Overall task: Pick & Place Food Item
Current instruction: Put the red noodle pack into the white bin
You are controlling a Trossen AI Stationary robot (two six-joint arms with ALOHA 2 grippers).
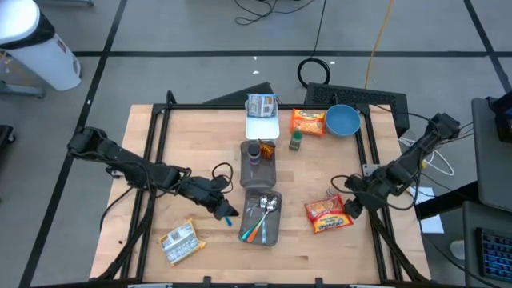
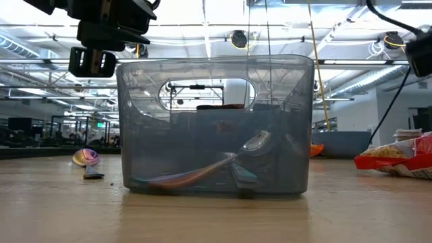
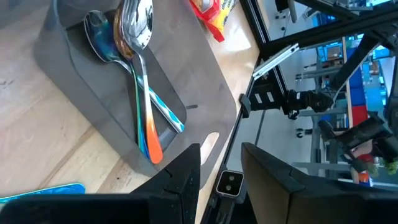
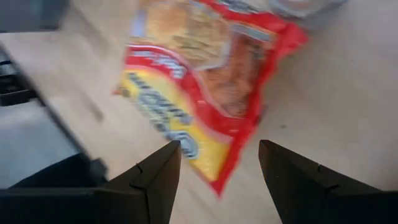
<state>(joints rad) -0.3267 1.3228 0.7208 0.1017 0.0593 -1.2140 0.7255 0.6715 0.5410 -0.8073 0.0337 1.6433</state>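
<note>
The right claw (image 1: 350,207) hangs just above the table (image 1: 384,256), its fingers (image 4: 155,177) spread apart with nothing between them. The red and yellow snack packet (image 1: 328,214) lies flat on the wood directly ahead of that claw, close to its fingertips but untouched. The left claw (image 1: 226,214) waits well above the table, its fingers parted and holding nothing. Just ahead of it stands the grey plastic bin (image 1: 262,216) with spoons (image 3: 134,37) lying inside, and a blue-handled utensil (image 1: 231,211) lies on the wood below its fingertips.
</note>
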